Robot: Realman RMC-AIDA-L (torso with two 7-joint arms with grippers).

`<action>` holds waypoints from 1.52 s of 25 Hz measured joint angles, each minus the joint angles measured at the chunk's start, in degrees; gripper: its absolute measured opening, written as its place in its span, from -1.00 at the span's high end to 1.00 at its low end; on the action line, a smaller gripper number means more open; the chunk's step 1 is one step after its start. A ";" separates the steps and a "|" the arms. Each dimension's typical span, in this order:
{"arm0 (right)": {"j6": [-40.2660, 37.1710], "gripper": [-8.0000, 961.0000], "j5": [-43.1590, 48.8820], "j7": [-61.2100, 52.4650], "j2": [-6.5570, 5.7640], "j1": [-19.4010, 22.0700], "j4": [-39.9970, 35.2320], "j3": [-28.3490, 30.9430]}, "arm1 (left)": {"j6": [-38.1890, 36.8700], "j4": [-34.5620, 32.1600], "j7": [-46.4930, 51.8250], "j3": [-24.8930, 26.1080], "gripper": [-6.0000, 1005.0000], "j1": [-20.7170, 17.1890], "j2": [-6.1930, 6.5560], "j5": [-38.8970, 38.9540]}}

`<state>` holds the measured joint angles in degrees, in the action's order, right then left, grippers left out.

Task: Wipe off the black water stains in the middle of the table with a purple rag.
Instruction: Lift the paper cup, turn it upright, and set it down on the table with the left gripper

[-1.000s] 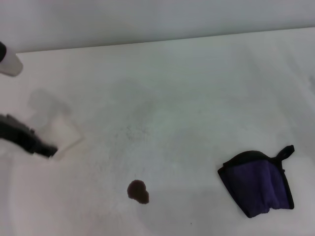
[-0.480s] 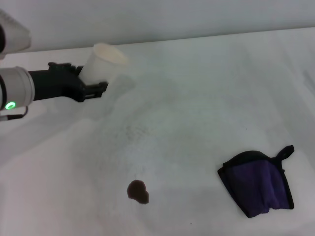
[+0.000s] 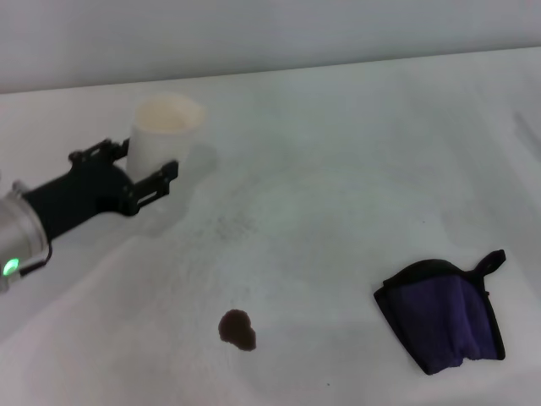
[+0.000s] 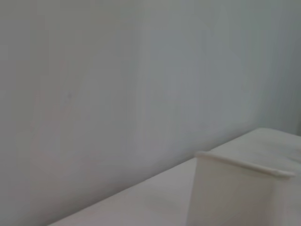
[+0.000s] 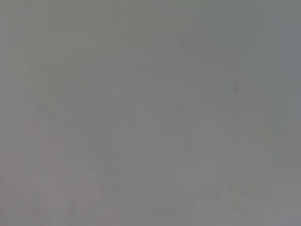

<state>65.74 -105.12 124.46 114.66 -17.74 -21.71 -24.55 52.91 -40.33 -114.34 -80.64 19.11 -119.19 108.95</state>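
Note:
The black water stain [image 3: 237, 330] is a small dark blot on the white table [image 3: 338, 169], near the front middle. The purple rag [image 3: 445, 317] with black edging and a loop lies folded at the front right, untouched. My left gripper [image 3: 135, 165] reaches in from the left at the back, well away from the stain. Its fingers [image 3: 162, 176] are closed around the base of an upright white paper cup [image 3: 165, 128]. The cup also shows close up in the left wrist view [image 4: 235, 193]. My right gripper is out of view, and the right wrist view shows only plain grey.
A grey wall [image 3: 270, 34] runs along the table's far edge. Faint grey speckles [image 3: 224, 224] mark the table's middle.
The left arm has swung up and in from the left. The cup has gone from tilted in the air to upright, still held above the table. The stain and the rag have not moved.

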 joint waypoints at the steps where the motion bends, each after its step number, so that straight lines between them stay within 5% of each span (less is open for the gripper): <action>1: 0.00 -0.79 0.00 0.21 -0.01 0.00 -0.20 0.01 | 1.82 3.47 -5.11 -0.04 -0.40 -0.78 -0.04 4.35; 7: -0.36 -0.79 0.18 0.45 -0.09 0.23 -0.41 0.04 | 10.68 16.13 -24.90 -0.09 -0.40 -2.36 -0.11 16.59; 13: -0.51 -0.79 0.53 0.43 -0.14 0.66 -0.54 0.01 | 13.45 22.29 -34.17 -0.10 -0.40 -2.67 -0.27 21.28; 38: 0.08 -0.79 0.21 0.43 -0.23 2.89 -0.61 0.04 | 10.49 27.82 -37.50 -0.04 -0.39 -3.38 -0.16 21.70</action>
<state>65.82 -104.91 124.89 114.43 -14.85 -22.32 -24.52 63.40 -12.50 -151.84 -80.68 15.73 -119.35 130.65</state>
